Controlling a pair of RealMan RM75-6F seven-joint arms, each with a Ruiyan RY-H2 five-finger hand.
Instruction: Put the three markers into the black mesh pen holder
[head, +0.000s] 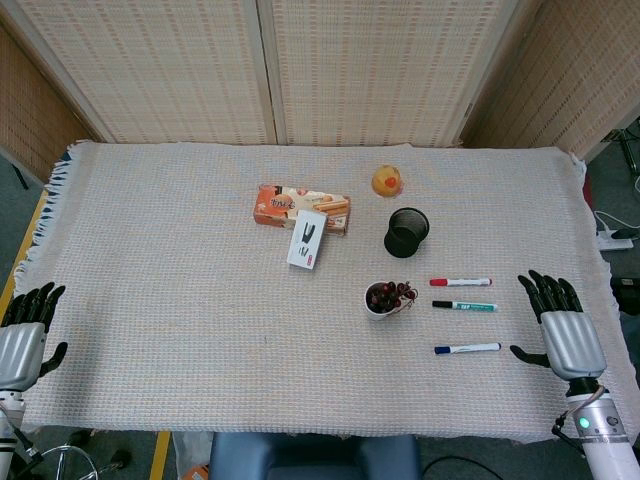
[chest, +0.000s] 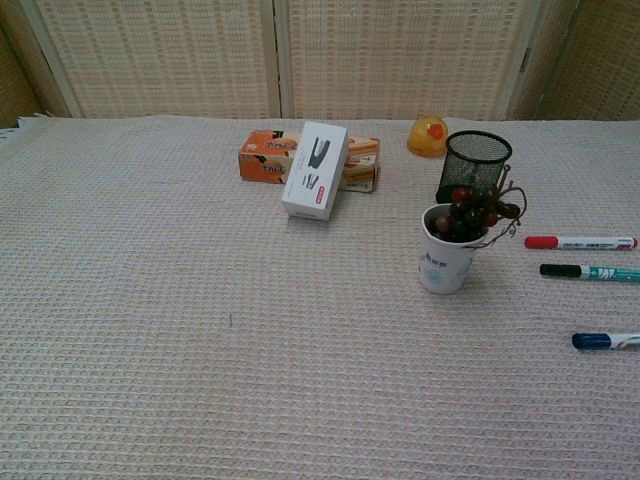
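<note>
Three markers lie flat on the cloth, right of centre: a red-capped marker (head: 460, 282) (chest: 580, 242), a black-capped green marker (head: 464, 305) (chest: 590, 272), and a blue marker (head: 467, 349) (chest: 605, 341) nearest the front. The black mesh pen holder (head: 406, 232) (chest: 474, 163) stands upright behind them, with nothing showing inside. My right hand (head: 560, 325) hovers open at the table's right edge, just right of the markers and holding nothing. My left hand (head: 25, 335) hovers open at the far left edge. Neither hand appears in the chest view.
A white cup of dark berries (head: 385, 298) (chest: 450, 245) stands left of the markers, in front of the holder. A white stapler box (head: 307, 238) (chest: 315, 170) leans on an orange snack box (head: 285, 205) (chest: 265, 158). A small orange dome-shaped object (head: 387, 181) (chest: 427, 136) sits behind the holder.
</note>
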